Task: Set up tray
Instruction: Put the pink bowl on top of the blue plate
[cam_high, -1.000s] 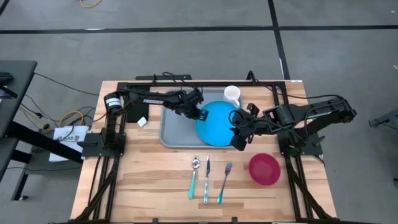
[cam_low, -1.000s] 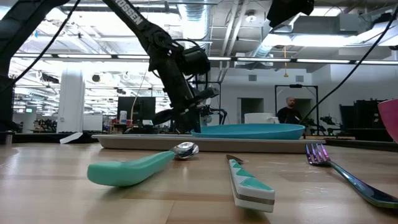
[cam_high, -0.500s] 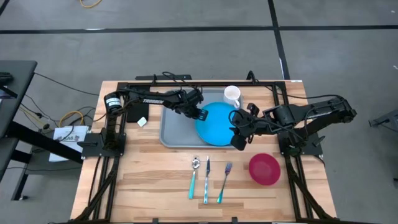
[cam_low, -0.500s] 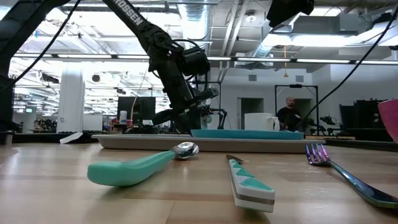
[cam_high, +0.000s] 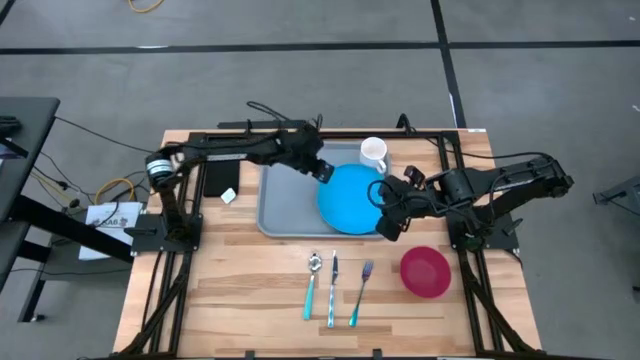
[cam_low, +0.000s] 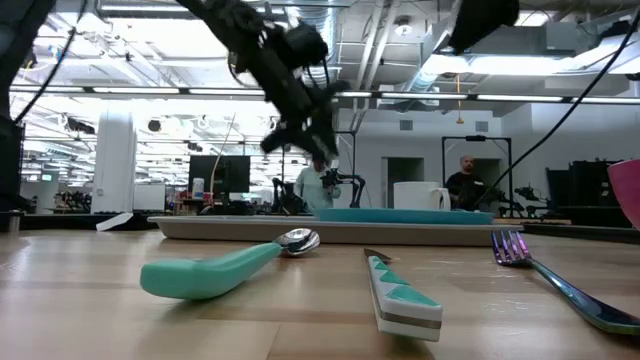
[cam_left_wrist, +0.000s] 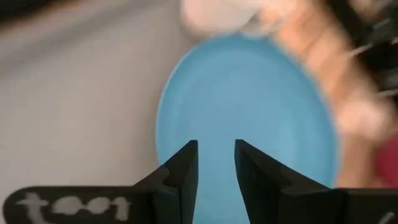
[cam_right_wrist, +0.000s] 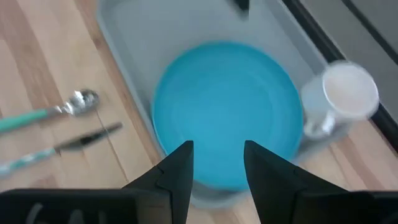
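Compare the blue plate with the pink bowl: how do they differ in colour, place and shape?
The blue plate is bright blue; the pink bowl is pink-red. The plate lies in the grey tray, at its right end, while the bowl stands on the bare wooden table, right of the fork. The plate looks wider and flat; the bowl is smaller and deeper. Both are round and empty.

No text, label or number can be read. The left gripper (cam_left_wrist: 216, 163) carries pale marks on its dark mount at the lower left of the left wrist view, too blurred to make out. A white paper (cam_high: 113, 215) lies at the left edge of the high view, its print too small to read.
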